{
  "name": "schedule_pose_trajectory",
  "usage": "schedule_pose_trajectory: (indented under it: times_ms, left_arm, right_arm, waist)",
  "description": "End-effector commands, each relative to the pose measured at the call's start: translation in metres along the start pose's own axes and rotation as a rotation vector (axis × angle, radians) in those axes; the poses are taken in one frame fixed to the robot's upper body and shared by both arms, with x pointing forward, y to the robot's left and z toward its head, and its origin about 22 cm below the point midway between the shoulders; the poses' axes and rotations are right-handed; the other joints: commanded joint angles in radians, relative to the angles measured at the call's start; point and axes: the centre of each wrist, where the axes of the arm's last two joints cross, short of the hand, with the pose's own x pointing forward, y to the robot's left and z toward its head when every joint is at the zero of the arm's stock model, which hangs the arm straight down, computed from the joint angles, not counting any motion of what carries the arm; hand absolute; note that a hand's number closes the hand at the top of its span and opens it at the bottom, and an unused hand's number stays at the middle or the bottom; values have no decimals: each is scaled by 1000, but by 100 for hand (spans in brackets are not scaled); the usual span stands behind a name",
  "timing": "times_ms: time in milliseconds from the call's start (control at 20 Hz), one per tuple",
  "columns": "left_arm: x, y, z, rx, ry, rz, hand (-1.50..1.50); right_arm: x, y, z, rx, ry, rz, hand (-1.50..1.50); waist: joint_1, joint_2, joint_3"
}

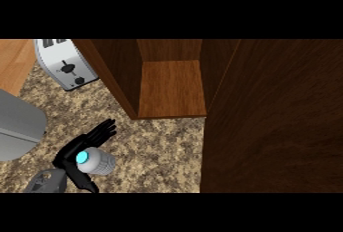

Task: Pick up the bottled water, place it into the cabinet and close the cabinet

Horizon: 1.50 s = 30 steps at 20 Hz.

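While the cabinet (171,88) stands open at the far right, the bottled water (95,161) stands by the open fingers of the left hand (87,142).

No readable text, label, brand or number anywhere, the toaster (65,63) showing only dark knobs and slots, its markings too small to make out

Toaster (66,63) left of cabinet (171,86); bottled water (95,161) before both.
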Motion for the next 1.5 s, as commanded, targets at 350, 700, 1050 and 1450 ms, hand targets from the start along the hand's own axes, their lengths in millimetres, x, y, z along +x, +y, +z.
schedule_pose_trajectory:
  times_ms: [350, 700, 1050, 1450]
  left_arm:
    - [-40, -17, -9, -67, -112, 65, 150]
    - [-49, -24, -9, -82, -187, -126, 150]
    - [-81, -53, 6, 492, -277, -224, 150]
    - [-68, -81, -46, 478, -381, -188, 150]
  right_arm:
    - [31, -1, 2, 29, -38, 70, -150]
    - [33, -1, 2, 25, -40, 69, -150]
    - [18, 1, 11, -2, -15, 66, -150]
    - [36, -2, 3, -16, -36, 70, -150]
  waist:
    - [1, 3, -1]
    - [4, 5, -2]
    - [31, -5, 1]
    - [38, -2, 4]
